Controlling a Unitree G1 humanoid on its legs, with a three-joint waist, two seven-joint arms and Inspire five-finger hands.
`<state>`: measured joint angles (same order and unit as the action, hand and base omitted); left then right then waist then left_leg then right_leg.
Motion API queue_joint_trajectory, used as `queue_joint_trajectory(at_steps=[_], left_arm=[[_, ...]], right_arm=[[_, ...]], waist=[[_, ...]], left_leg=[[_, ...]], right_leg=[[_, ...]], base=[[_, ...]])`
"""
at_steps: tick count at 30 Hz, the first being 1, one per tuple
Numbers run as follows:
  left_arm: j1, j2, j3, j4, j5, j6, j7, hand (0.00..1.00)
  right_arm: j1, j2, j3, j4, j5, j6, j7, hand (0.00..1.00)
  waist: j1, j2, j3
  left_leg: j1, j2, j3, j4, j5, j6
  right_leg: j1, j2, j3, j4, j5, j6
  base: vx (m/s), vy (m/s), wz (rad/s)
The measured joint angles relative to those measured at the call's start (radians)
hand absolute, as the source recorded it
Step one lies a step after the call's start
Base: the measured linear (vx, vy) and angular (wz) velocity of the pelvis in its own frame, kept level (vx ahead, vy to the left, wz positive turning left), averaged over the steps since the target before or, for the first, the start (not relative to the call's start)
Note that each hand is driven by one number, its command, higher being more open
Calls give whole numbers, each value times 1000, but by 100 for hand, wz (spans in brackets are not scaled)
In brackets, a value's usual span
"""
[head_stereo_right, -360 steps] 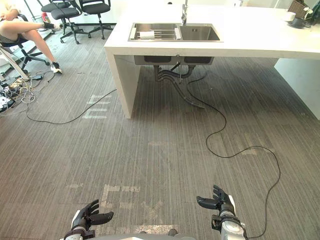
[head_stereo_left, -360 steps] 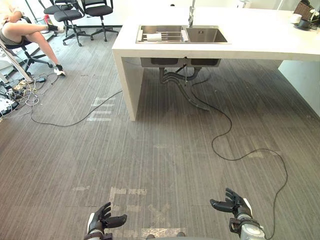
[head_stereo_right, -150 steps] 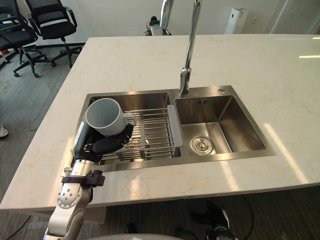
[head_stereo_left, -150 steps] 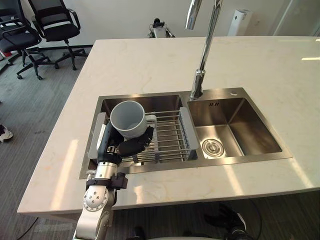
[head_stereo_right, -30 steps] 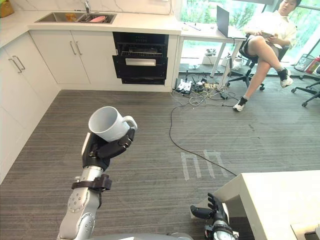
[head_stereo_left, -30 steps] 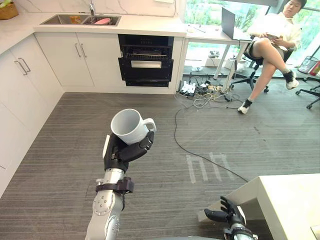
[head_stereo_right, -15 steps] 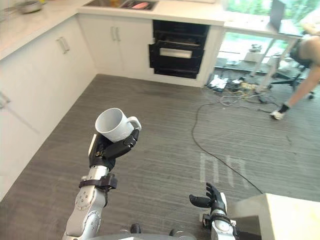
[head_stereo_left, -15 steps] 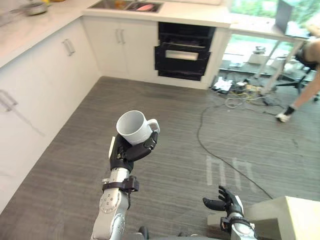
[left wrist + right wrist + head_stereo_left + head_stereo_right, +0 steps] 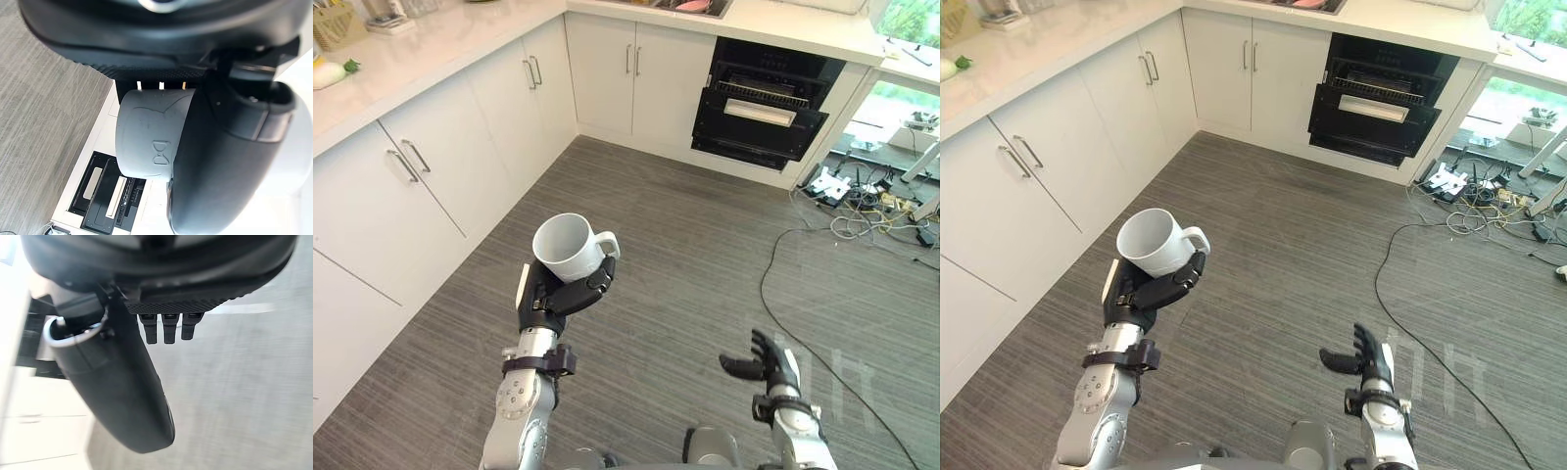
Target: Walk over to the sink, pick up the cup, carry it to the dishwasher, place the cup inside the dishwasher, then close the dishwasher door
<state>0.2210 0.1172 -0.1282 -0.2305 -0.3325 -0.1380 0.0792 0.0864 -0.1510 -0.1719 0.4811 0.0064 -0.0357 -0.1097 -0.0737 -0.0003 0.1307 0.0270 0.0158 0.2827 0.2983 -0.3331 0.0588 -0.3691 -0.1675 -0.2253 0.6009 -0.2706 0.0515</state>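
A white cup (image 9: pixel 568 245) with a handle sits tilted in my left hand (image 9: pixel 551 300), whose fingers and thumb are curled round its lower side. I hold it up over the grey floor, left of centre. The black dishwasher (image 9: pixel 766 110) is built into the white cabinets at the upper right; its door with a silver handle leans partly open and a rack shows above it. It also shows small in the left wrist view as the dishwasher (image 9: pixel 104 197). My right hand (image 9: pixel 768 361) hangs low at the right, fingers straight, holding nothing.
White cabinets (image 9: pixel 440 162) with bar handles run along the left side under a pale counter (image 9: pixel 421 44). Loose cables (image 9: pixel 867 211) and a power strip lie on the floor right of the dishwasher. Grey plank floor (image 9: pixel 685 255) stretches between me and the dishwasher.
The whole picture has shifted as the camera turned: the dishwasher now sits at the upper right, and the seated person has left view. The cup stays in my left hand.
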Motion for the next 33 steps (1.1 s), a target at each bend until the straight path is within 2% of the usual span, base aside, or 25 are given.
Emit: queue_joint_trajectory(at_steps=[3, 4, 5, 6, 7, 9, 10, 11, 13, 15, 16, 17, 18, 19, 20, 22, 23, 24, 25, 26, 28, 29, 31, 32, 33], left_arm=[[-19, -3, -20, 0, 0, 0, 2, 30], [-25, -12, -27, 6, 0, 2, 2, 30], [-25, -21, -27, 7, 0, 1, 2, 30], [-37, -37, -28, 9, 0, 2, 2, 30], [-38, -55, -29, 10, -1, 2, 2, 30], [-32, -66, -29, 0, -2, 0, 0, 30], [-33, -59, -36, -12, -3, -5, -1, 30], [-35, -57, -39, -16, -3, -6, -4, 30], [-37, -57, -41, -30, -3, -7, -21, 30], [-43, -56, -37, -30, -3, -7, -26, 30], [-42, -57, -37, -30, -3, -7, -26, 30], [-40, -56, -35, -34, -3, -6, -24, 30], [-41, -55, -31, -39, -2, -7, -22, 30], [-43, -55, -21, -41, -2, -7, -13, 30], [-45, -56, 2, -46, -1, -7, 2, 30], [-44, -50, 5, -48, -1, -6, 9, 30], [-43, -37, -1, -49, 0, -6, 9, 30], [-47, -23, -7, -49, -1, -5, 9, 30], [-54, 3, -19, -49, 0, -4, 9, 30], [-54, 28, -38, -48, 1, 2, 9, 30], [-54, 26, -79, -50, 1, 5, 9, 30], [-63, 26, -105, -60, 1, -5, 4, 30], [-80, 35, -127, -62, 0, -15, -10, 30], [-92, 39, -137, -60, 0, -15, -19, 30], [-105, 38, -138, -47, 0, -16, -27, 30]], right_arm=[[6, -13, 0, -21, -1, 0, -2, 90], [11, -26, 2, -26, -4, 1, 0, 90], [10, -29, 2, -30, -8, 2, 2, 90], [16, -29, 4, -39, -10, 3, 6, 90], [35, -29, 5, -58, -10, 10, 7, 90], [86, -30, 34, -131, -9, 12, 4, 90], [99, -18, 46, -179, -8, 10, -6, 90], [101, -11, 51, -201, -8, 6, -10, 90], [75, -2, 56, -221, 0, -21, -13, 90], [36, -4, 54, -187, 0, -23, -14, 90], [24, -6, 51, -164, 0, -24, -14, 90], [15, -12, 46, -129, 0, -24, -15, 90], [10, -12, 47, -105, 0, -24, -15, 90], [-2, -11, 56, -51, 0, -21, -15, 90], [2, -6, 64, -26, 0, -12, -11, 90], [17, -5, 64, -25, -1, -10, -11, 90], [25, -2, 63, -22, -2, -9, -11, 90], [24, 3, 63, -20, -5, -9, -10, 90], [25, 14, 63, -17, -8, -9, -9, 90], [29, 37, 63, -16, -9, -8, -6, 90], [50, 58, 65, -20, -9, -8, -2, 90], [55, 73, 68, -31, -9, -10, 1, 90], [54, 80, 75, -35, -9, -17, 6, 90], [52, 79, 76, -35, -9, -17, 9, 90], [50, 77, 76, -35, -9, -17, 9, 90]], waist=[[-36, 5, 1], [-38, 30, -4], [-31, 50, -8], [-24, 65, -1], [-24, 80, 9], [1, 83, 18], [22, 84, 18], [31, 78, 21], [51, 67, 27], [71, 50, 38], [75, 46, 41], [85, 51, 38], [91, 49, 40], [96, 43, 40], [85, 22, 43], [87, 17, 43], [85, 4, 41], [81, -6, 42], [69, -25, 43], [53, -40, 47], [48, -36, 45], [41, -36, 44], [25, -30, 34], [16, -36, 25], [2, -33, 25]], left_leg=[[83, 13, -64, -32, -29, -56], [102, 41, -88, -13, -48, -89], [97, 66, -93, 15, -48, -95], [76, 100, -102, 128, -21, -139], [24, 141, -107, 341, 55, -148], [-115, 232, -103, 711, 232, -98], [-196, 273, -88, 857, 186, -94], [-240, 282, -82, 885, 159, -90], [-384, 263, -78, 746, 67, -89], [-442, 192, -100, 488, 60, -100], [-460, 149, -131, 321, 97, -116], [-459, 117, -180, 93, 179, -139], [-459, 112, -191, 65, 266, -147], [-450, 92, -187, 108, 340, -96], [-480, 76, -172, 224, 260, -48], [-488, 74, -150, 304, 185, -22], [-462, 60, -120, 346, 109, -4], [-442, 46, -109, 345, 88, 5], [-401, 24, -102, 330, 64, 14], [-303, 1, -103, 285, 32, 21], [-157, 2, -101, 188, 8, 28], [-75, 5, -101, 114, 2, 28], [-7, 5, -99, 30, 7, 11], [39, 6, -95, -16, 7, -7], [103, 6, -93, -65, -3, -24]], right_leg=[[-45, 82, 48, -195, 192, -27], [-37, 103, 54, -168, 259, -20], [-29, 116, 45, -148, 246, -28], [11, 127, 24, -134, 206, -36], [90, 145, 2, -151, 178, -52], [249, 176, 5, -246, 154, -62], [342, 190, 15, -326, 153, -63], [385, 190, 20, -363, 153, -63], [496, 175, 44, -476, 152, -61], [547, 130, 63, -505, 121, -21], [572, 106, 68, -517, 101, -4], [598, 90, 88, -529, 72, 13], [615, 84, 103, -535, 53, 25], [641, 63, 134, -537, 39, 29], [644, 30, 160, -502, 39, 30], [631, 7, 195, -434, 37, 34], [566, -23, 229, -253, 34, 61], [522, -39, 239, -148, 48, 102], [451, -61, 257, 26, 89, 188], [347, -51, 259, 296, 76, 169], [239, -12, 200, 422, 25, 81], [147, 7, 134, 409, -7, 31], [33, 24, 52, 278, -34, -3], [-15, 33, 7, 147, -29, -11], [-60, 53, -33, -30, 21, -22]], base=[[562, -77, 71], [546, -103, 33], [674, -125, 28], [671, -146, 29], [659, -158, 37], [725, -176, 10], [678, -145, -16], [540, -78, -19], [551, 30, -22], [473, 162, -27], [473, 255, -24], [482, 284, -30], [519, 306, -46], [647, 376, -37], [670, 379, -30], [525, 288, -27], [461, 242, -32], [549, 279, -23], [666, 233, 2], [554, 172, 3], [615, 99, -3], [664, 73, -5], [443, 9, -2], [598, -6, -2], [783, -28, -1]])
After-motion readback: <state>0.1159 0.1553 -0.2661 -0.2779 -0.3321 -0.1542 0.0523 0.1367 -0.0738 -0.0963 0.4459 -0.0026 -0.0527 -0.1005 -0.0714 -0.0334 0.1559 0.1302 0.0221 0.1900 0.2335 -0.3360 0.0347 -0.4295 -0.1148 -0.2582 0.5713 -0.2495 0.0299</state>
